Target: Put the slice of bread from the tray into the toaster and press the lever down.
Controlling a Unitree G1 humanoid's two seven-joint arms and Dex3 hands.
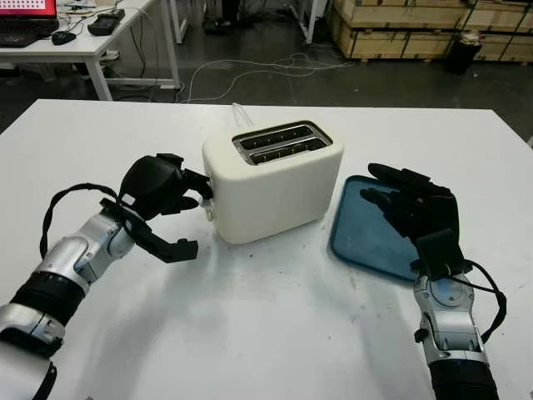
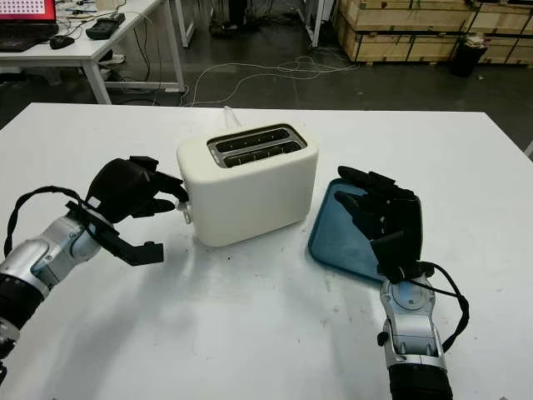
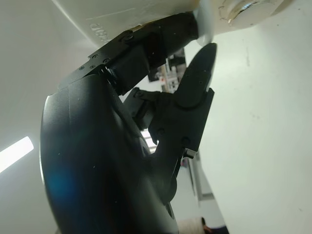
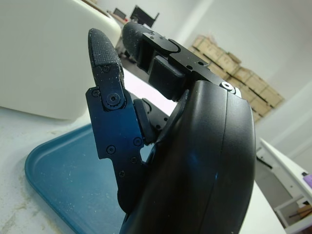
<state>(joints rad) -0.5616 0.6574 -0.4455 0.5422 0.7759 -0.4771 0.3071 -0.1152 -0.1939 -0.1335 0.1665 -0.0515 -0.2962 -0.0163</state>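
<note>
The cream toaster point(image 1: 271, 179) stands mid-table, its two top slots point(image 1: 279, 143) dark inside; I cannot tell whether bread is in them. My left hand point(image 1: 193, 192) is at the toaster's left end, fingers curled. One finger point(image 3: 161, 36) presses against the small white lever point(image 3: 204, 22), which sits low on that end, and the thumb tip is clear of it. My right hand point(image 1: 400, 196) hovers open over the blue tray point(image 1: 358, 233) to the right of the toaster. The tray's visible surface point(image 4: 63, 170) is bare.
The white table point(image 1: 250, 333) has free room in front of the toaster and behind it. Beyond the far edge are a desk with a laptop point(image 1: 25, 25), cables on the floor point(image 1: 250, 71) and wooden crates point(image 1: 416, 25).
</note>
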